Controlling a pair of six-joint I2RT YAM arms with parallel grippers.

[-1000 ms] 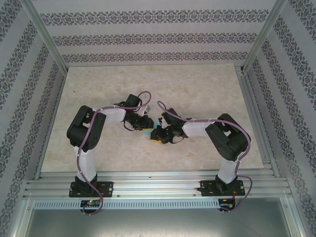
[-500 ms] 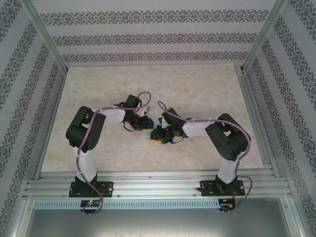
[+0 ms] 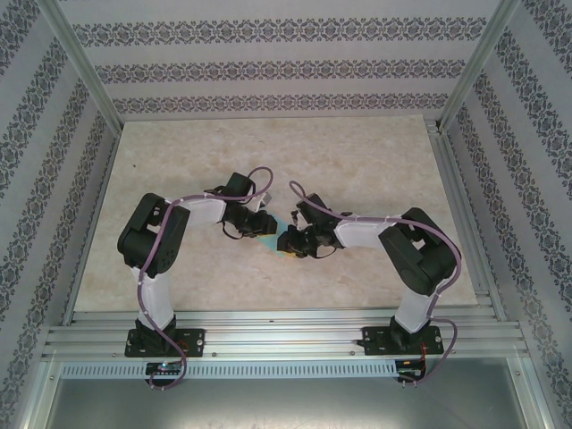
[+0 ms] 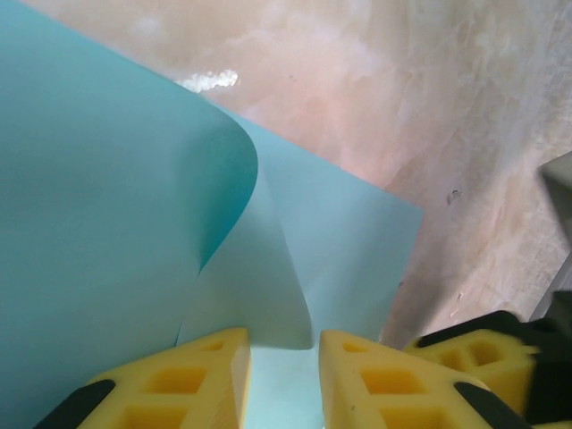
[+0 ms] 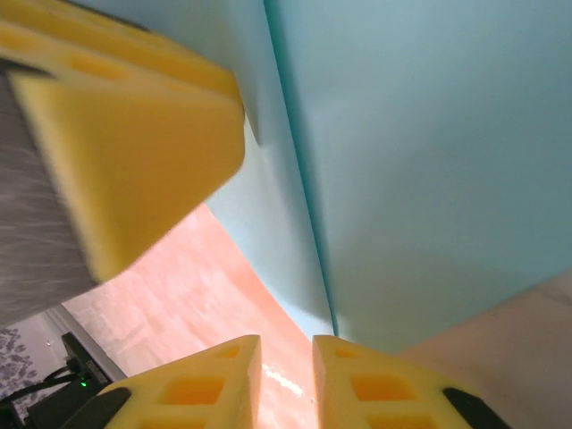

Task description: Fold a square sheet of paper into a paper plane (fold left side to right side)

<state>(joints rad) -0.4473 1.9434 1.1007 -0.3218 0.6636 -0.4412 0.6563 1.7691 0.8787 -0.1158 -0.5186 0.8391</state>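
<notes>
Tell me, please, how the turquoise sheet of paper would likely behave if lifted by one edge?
Probably floppy: the square sheet of paper bends over in a soft curl instead of lying flat. Likely very light, since it looks thin and the raised flap arches without collapsing. Pushed, it may slide on the smooth table rather than crease.

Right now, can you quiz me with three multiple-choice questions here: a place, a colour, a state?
1. Where is the thin turquoise-blue square paper sheet? A) between the left hand and the right hand B) far left table corner C) on the metal rail
2. What colour are the hands' foam fingers? A) red B) yellow C) white
3. How does the sheet lie? A) flat B) crumpled into a ball C) one side curled over
Answers: 1 A, both hands meet at it in the top view; 2 B, both wrist views show yellow; 3 C, the left wrist view shows the rolled flap.
</notes>
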